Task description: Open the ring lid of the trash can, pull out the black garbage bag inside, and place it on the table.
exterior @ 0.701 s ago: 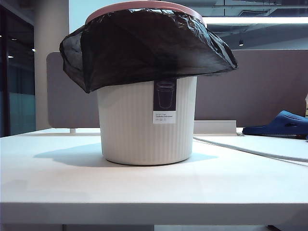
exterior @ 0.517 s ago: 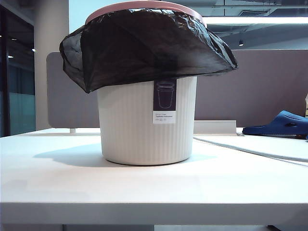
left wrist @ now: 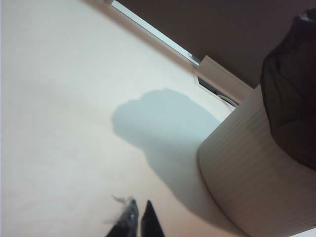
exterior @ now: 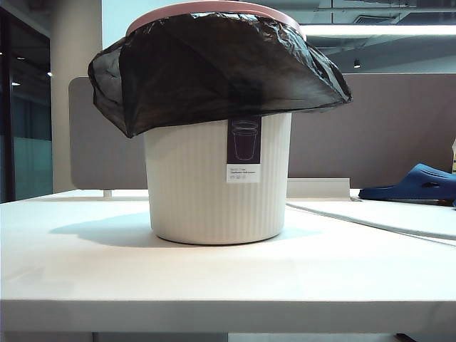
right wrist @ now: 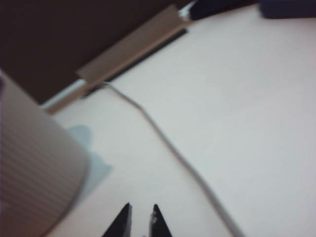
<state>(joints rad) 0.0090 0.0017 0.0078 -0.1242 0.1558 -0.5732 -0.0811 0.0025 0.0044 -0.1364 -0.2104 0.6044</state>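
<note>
1. Nothing has moved between the earlier exterior frames and this one: can, bag and ring sit exactly as they did, and neither arm shows in that view.
2. Widest is the worktop (exterior: 228,278), white and flat with a thick front edge; it carries the can near its middle, and a pale cable (right wrist: 168,143) runs across it on the right arm's side.
3. On it stands the trash can (exterior: 214,185), cream, finely ribbed, upright, with a dark label facing the camera. Its stiff plastic wall probably makes it light enough to slide or tip if the ring is pulled hard, so one hand may need to steady it.
4. Over its mouth lies the black garbage bag (exterior: 214,71), its skirt folded outward and drooping down past the rim all round. It looks thin, soft, glossy and likely slippery; pinching a gathered fold of the hanging skirt seems the safest hold once it is freed.
5. Around the top sits the ring lid (exterior: 214,8), a thin pale-pink hoop clamping the bag to the rim, still seated. It looks light and slightly flexible; its outer edge is the place to lift.
6. A blue slipper (exterior: 417,182) rests far right, well apart from the can.
7. Left hand (left wrist: 137,219): fingers together, empty, low over the worktop beside the can.
8. Right hand (right wrist: 140,219): fingers slightly apart, empty, over the worktop on the can's other side.
</note>
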